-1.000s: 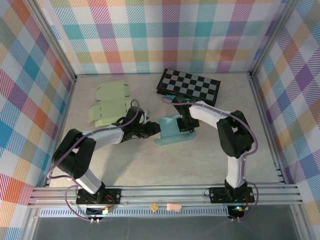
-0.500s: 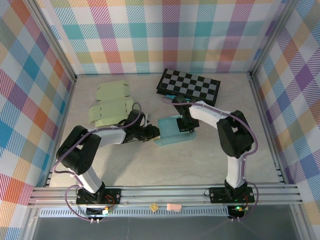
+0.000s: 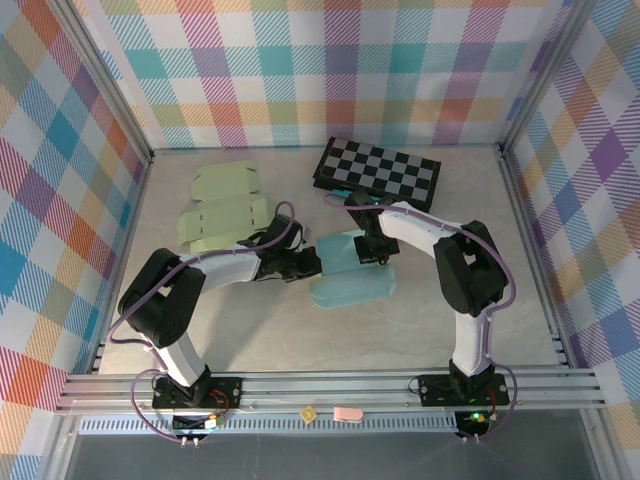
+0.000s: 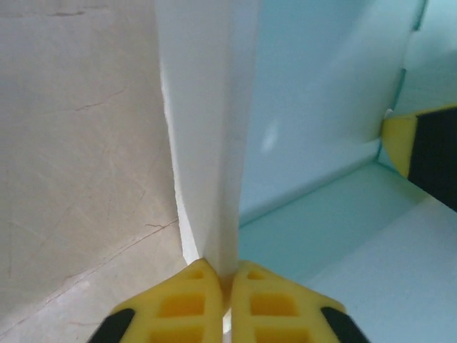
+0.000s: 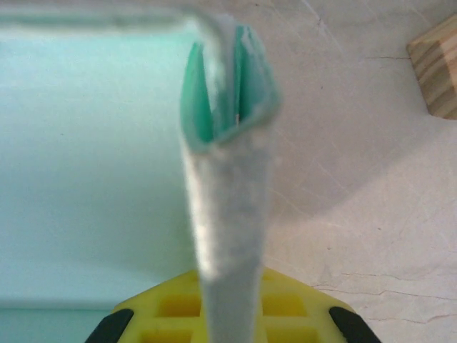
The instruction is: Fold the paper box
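Observation:
The paper box (image 3: 352,278) is a pale blue-green cardboard piece, partly folded, lying mid-table between my two arms. My left gripper (image 3: 312,264) is shut on its left wall; in the left wrist view the yellow fingertips (image 4: 187,294) pinch the white edge of that wall (image 4: 211,136). My right gripper (image 3: 372,250) is shut on the far right flap, and in the right wrist view this doubled flap (image 5: 227,186) stands up between the yellow pads (image 5: 300,304). The other gripper's yellow and black finger (image 4: 421,146) shows at the right of the left wrist view.
One flat pale green box blank lies at the back left. A black-and-white checkerboard (image 3: 378,172) lies at the back centre-right, close behind the right gripper. A wooden block corner (image 5: 435,68) shows in the right wrist view. Checked walls enclose the table.
My left gripper has closed on the box's left wall. The box's near panel has dropped flatter toward the table. The right gripper has kept its hold and place.

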Tool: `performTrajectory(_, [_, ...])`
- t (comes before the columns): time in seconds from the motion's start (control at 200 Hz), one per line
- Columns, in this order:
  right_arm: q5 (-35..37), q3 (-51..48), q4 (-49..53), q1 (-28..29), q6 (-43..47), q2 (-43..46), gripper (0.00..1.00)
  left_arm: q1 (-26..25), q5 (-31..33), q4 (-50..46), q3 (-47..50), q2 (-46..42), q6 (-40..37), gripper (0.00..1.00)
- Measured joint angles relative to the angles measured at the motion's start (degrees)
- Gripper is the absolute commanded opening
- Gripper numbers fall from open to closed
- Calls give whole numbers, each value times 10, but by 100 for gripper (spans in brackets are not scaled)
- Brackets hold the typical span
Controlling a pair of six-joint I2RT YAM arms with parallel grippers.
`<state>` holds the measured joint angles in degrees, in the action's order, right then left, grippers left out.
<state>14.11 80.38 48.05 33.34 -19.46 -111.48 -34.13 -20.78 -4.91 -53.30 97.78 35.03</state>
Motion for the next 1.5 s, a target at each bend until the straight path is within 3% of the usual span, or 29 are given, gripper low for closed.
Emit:
performTrajectory(0.2, [-3, 2, 3, 1, -15, 0, 0, -30, 85, -155, -97, 27, -24, 0])
performTrajectory(0.4, [-7, 4, 9, 7, -31, 0, 0, -48, 131, -241, -150, 33, -30, 0])
performTrajectory(0.47, [-7, 4, 9, 8, -37, 0, 0, -50, 139, -259, -163, 40, -30, 11])
performTrajectory(0.52, [-9, 4, 9, 8, -39, 0, 0, -51, 144, -268, -169, 46, -32, 26])
performTrajectory(0.58, [-7, 4, 10, 7, -41, 0, 0, -52, 148, -282, -173, 53, -35, 36])
performTrajectory(0.76, [-3, 4, 10, 7, -42, 0, 0, -52, 157, -300, -178, 58, -31, 38])
performTrajectory(0.93, [-3, 3, 10, 7, -43, 3, 0, -52, 158, -297, -187, 72, -31, 35])
performTrajectory(1.025, [-3, 3, 10, 7, -43, 3, 0, -52, 160, -297, -198, 89, -33, 24])
performTrajectory(1.105, [-3, 3, 8, 7, -47, 3, 0, -52, 165, -295, -209, 102, -34, 20])
performTrajectory(1.21, [-8, 3, 6, 8, -53, 3, 0, -56, 176, -297, -222, 116, -32, 0])
performTrajectory(1.34, [-12, 3, 8, 7, -64, 3, 0, -63, 196, -312, -237, 123, -32, 0])
performTrajectory(1.395, [-13, 3, 9, 7, -70, 3, 0, -66, 202, -316, -239, 124, -32, 15])
performTrajectory(1.435, [-15, 3, 10, 7, -72, 3, 0, -68, 205, -322, -242, 124, -32, 32])
performTrajectory(1.5, [-18, 3, 14, 8, -80, 3, 0, -70, 216, -338, -248, 124, -34, 45])
